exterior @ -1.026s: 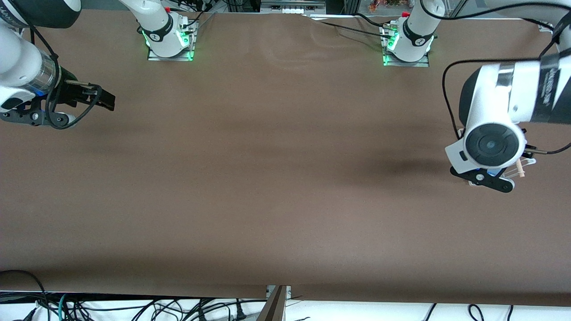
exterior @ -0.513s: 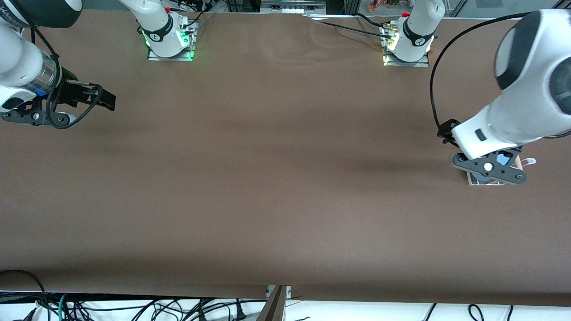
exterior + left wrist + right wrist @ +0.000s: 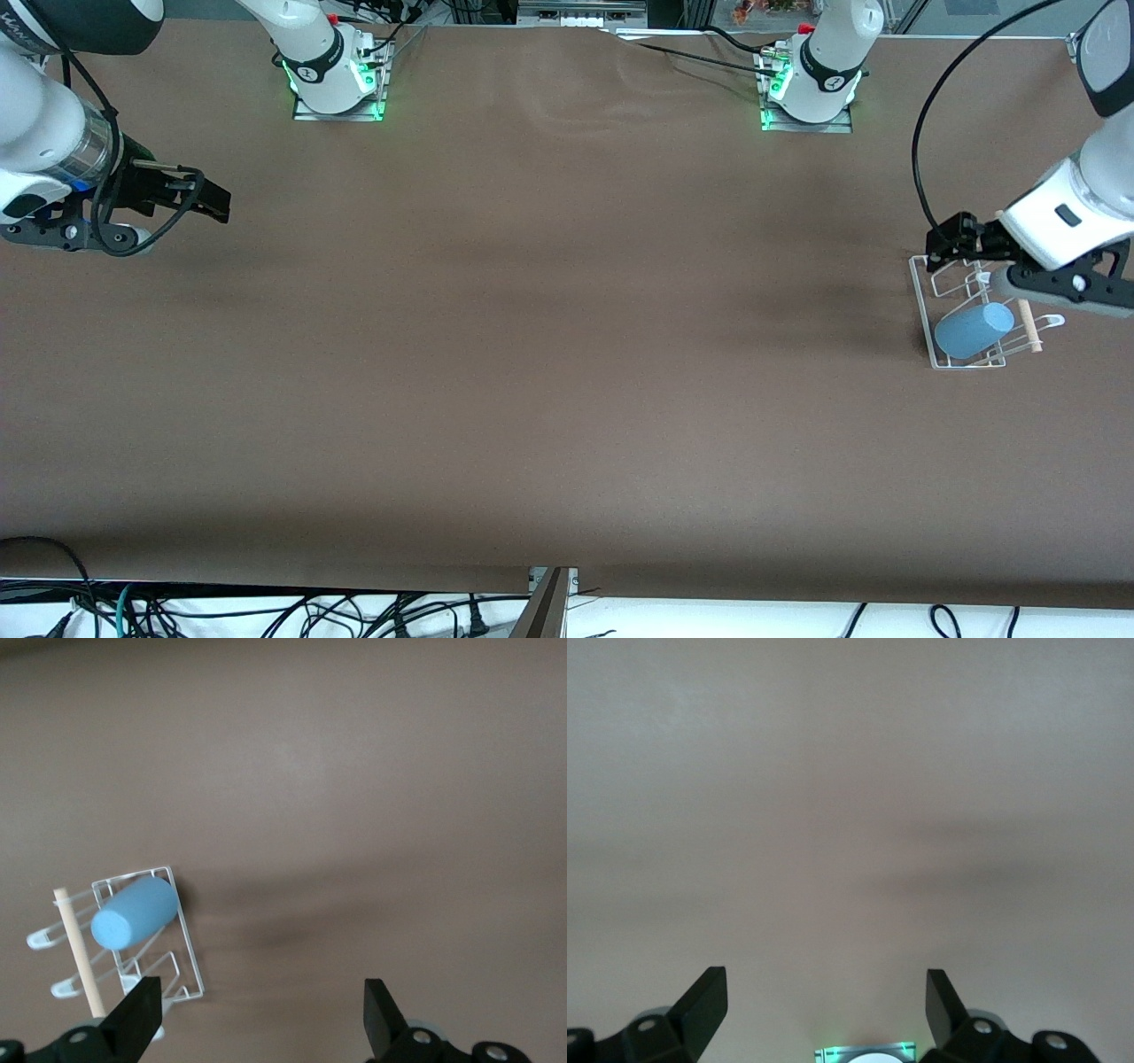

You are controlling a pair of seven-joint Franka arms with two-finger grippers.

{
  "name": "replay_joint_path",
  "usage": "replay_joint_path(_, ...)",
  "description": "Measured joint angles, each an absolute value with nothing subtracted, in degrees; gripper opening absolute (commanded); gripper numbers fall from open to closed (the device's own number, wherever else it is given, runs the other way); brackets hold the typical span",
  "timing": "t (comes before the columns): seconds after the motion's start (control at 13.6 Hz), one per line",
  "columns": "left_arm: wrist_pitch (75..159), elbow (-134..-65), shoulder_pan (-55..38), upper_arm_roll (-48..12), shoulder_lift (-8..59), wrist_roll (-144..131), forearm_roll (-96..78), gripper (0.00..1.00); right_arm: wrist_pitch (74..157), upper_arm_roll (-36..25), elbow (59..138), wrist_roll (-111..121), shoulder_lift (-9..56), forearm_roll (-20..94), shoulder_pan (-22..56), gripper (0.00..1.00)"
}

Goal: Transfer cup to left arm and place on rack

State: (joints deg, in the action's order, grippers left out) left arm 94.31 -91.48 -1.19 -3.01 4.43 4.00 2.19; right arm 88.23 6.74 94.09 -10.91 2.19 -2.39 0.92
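No text, label, brand name or number can be read in any of the views; the small dark round marks on the white arm bases (image 3: 312,69) at the top of the front view are too small to make out, and the cup, rack and table cover carry no print

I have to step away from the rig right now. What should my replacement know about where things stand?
Left gripper: open, empty, above the table beside the rack at the left arm's end.
Right gripper: open, empty, waiting at the right arm's end.
Cup: lying tilted on the rack beside the wooden dowel, free of both grippers.
Done: handover and placement, by the look of it.
Left: probably only parking the left arm; check that the cup sits steady.
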Motion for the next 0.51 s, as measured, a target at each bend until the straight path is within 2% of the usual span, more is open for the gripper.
replay_joint_path(0.15,95.02,-94.78,-1.94,-3.18,1.72,0.65,2.13,1.0,89.54,6.8,94.09,-10.9,2.19,-1.14,0.93,0.99)
replay_joint_path(0.51,95.5,-97.33,-2.79,-3.0,-0.14,-0.56,2.13,1.0,92.0,6.82,94.09,-8.33,2.2,-0.8,0.93,0.99)
